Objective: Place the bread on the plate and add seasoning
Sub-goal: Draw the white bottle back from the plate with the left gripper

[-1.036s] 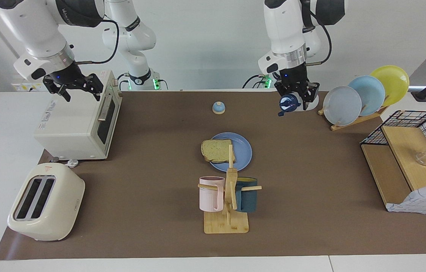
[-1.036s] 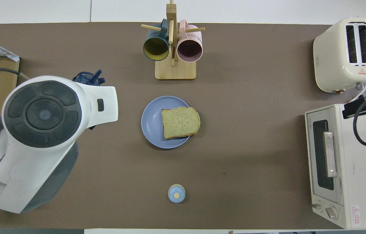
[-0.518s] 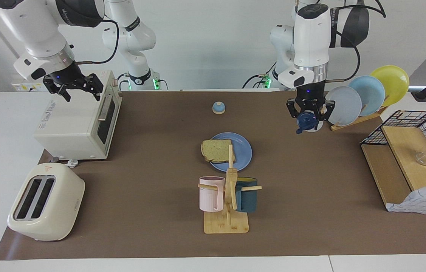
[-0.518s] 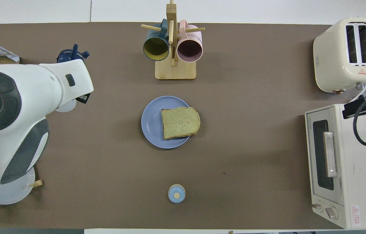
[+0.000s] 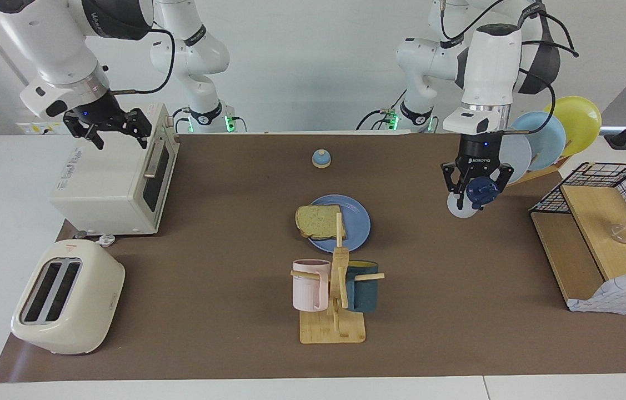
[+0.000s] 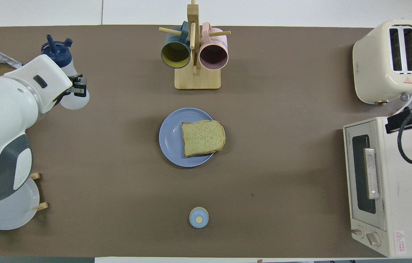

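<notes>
The bread [image 5: 318, 221] [image 6: 203, 137] lies flat on the round blue plate [image 5: 356, 225] [image 6: 171, 137] at the middle of the mat, overhanging its rim toward the right arm's end. My left gripper [image 5: 475, 188] [image 6: 71, 84] is shut on the seasoning [image 5: 481, 193] [image 6: 57, 50], a white bottle with a navy cap, held tipped on its side. It hangs over the mat toward the left arm's end, apart from the plate. My right gripper [image 5: 108, 129] waits open above the toaster oven [image 5: 118, 178].
A blue bell [image 5: 321, 158] [image 6: 199, 217] stands nearer to the robots than the plate. A mug tree [image 5: 335, 289] with two mugs stands farther out. A toaster [image 5: 68, 297], a rack of upright plates [image 5: 546, 139] and a wooden shelf with a wire basket [image 5: 596, 239] line the table's ends.
The left arm has carried the bottle away from the robots and toward its own end of the table, turning it as it went. Bread, plate and right arm have not moved.
</notes>
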